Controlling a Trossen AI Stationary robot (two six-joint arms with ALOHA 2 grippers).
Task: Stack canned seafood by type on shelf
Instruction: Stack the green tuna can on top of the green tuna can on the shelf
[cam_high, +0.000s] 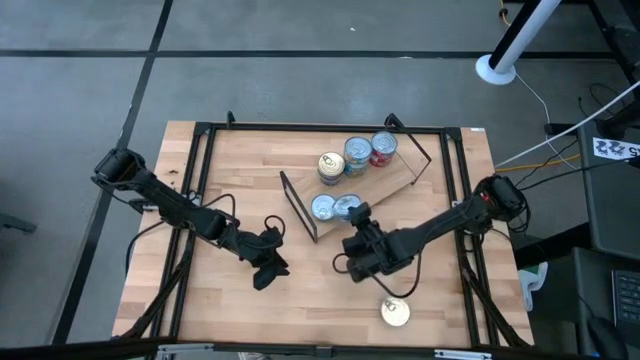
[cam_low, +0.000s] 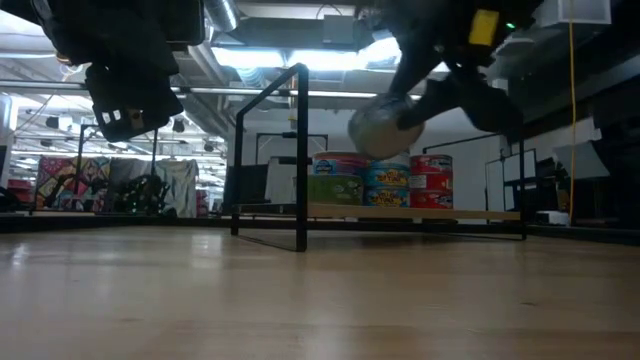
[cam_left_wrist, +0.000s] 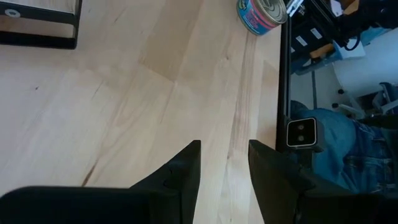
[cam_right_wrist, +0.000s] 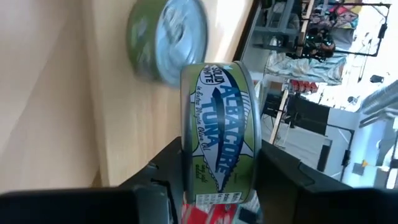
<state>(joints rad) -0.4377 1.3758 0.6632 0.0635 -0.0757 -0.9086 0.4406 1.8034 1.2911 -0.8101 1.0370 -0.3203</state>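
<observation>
The shelf (cam_high: 398, 180), a light-wood board with black wire ends, lies askew at the table's far middle. Three tins (cam_high: 357, 153) stand along its far edge, and a silver-lidded tin (cam_high: 322, 207) lies at its near-left end. My right gripper (cam_high: 355, 215) hangs just in front of that end, shut on a green-labelled tuna tin (cam_right_wrist: 217, 124), which also shows in the low view as a raised tin (cam_low: 385, 125). A lone tin (cam_high: 396, 312) rests flat on the table near the front edge. My left gripper (cam_high: 268, 268) hovers open over the table's left middle, with nothing between its fingers (cam_left_wrist: 186, 171). My right gripper pinches the tuna tin by its two flat faces, one finger (cam_right_wrist: 155, 177) on each, with the labelled rim (cam_right_wrist: 221, 186) showing between them. The fingers slant down toward the table's far left. The tin stands on edge, tilted, lifted clear of table and shelf.
Black frame rails (cam_high: 200, 180) run along the table's left, far and right sides. Cables trail from both arms. Bare wood (cam_high: 300, 310) lies between the arms and the front edge. Beyond the right edge, a person's jeans (cam_left_wrist: 336, 149) show in the left wrist view.
</observation>
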